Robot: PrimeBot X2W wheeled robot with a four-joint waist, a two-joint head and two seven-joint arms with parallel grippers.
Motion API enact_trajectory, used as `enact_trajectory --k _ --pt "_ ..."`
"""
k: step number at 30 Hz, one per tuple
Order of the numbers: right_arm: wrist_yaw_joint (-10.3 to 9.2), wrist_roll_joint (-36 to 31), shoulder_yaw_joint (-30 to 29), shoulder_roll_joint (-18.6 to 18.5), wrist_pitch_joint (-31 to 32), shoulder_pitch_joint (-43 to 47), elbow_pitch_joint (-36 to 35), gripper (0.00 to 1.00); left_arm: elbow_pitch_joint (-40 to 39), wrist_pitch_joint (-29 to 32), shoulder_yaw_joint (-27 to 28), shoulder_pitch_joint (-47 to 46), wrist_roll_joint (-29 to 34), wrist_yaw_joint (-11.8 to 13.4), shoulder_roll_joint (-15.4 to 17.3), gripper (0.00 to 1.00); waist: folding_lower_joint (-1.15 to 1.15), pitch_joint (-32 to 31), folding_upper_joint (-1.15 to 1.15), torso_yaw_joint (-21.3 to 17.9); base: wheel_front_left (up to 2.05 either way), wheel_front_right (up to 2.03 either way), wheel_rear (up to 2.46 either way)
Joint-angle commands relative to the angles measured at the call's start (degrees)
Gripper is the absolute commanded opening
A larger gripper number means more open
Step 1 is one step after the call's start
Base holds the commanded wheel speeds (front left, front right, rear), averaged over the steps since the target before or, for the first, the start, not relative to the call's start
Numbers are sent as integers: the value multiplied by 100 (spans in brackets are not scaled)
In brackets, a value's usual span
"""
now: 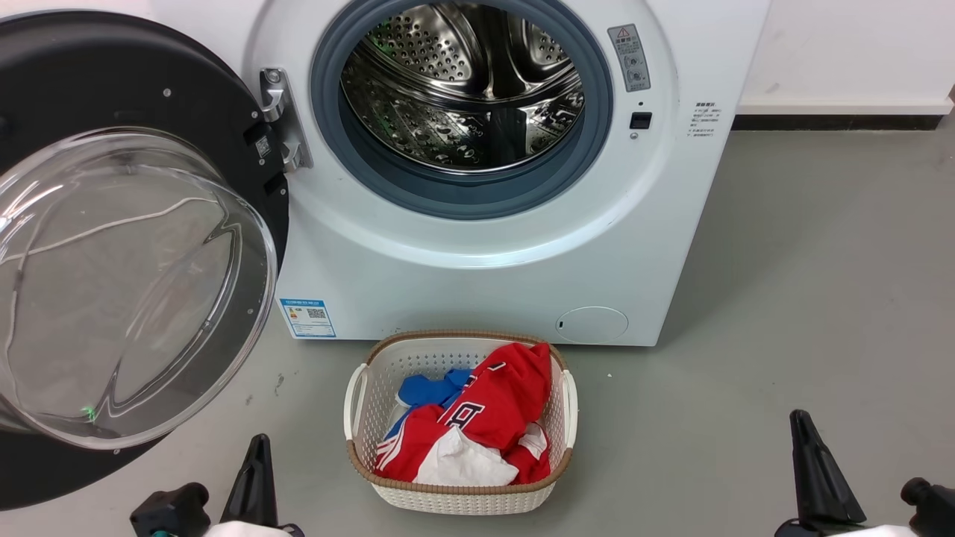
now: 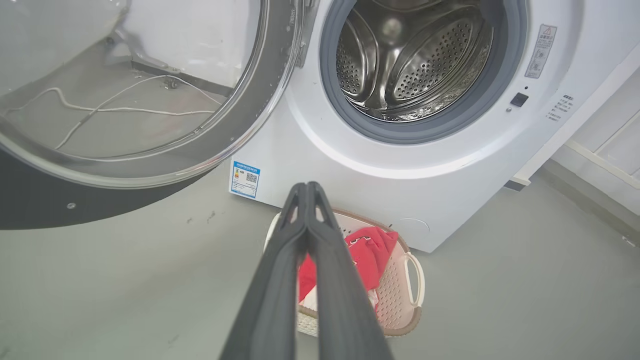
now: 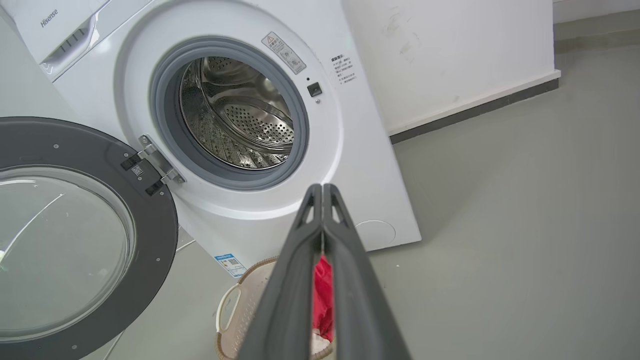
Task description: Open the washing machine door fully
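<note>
1. Door position: the washing machine door point(image 1: 127, 283) stands swung wide at nine o'clock of the drum point(image 1: 462, 82). Its inner face and glass bowl are turned toward the head camera. I judge it at or very near its stop.
2. Left jaws, at seven o'clock in the head view, are clenched tip to tip on nothing and are apart from the door.
3. If any travel remains, press those closed tips on the black rim at the door's own nine o'clock edge, farthest from the hinge point(image 1: 280, 119). Avoid the glass, follow the arc slowly, and stop once the hinge resists.
4. Route the arm wide of the basket point(image 1: 358, 395), which sits on the floor at six o'clock of the washer point(image 1: 485, 283).
5. Right jaws, at five o'clock in the head view, are likewise clenched and empty, well apart from the door; best left idle.
6. Count: one door, one hinge, one drum, one washer, one basket, one filter cover point(image 1: 592, 324) at five o'clock of the drum, and two pairs of jaws. The clothes show red, blue and white; how many pieces I cannot tell.
</note>
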Motion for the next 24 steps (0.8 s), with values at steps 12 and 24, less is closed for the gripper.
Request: enact_trajectory --k 12,24 --pt "1 1364 6 -103 254 -411 154 0 9 297 99 -345 -1380 -121 5 0 0 16 0 -10 0 0 0" --pt "1 2383 -9 -132 473 -630 332 0 84 545 171 -507 -2437 -208 0 0 0 32 0 -19 0 0 0"
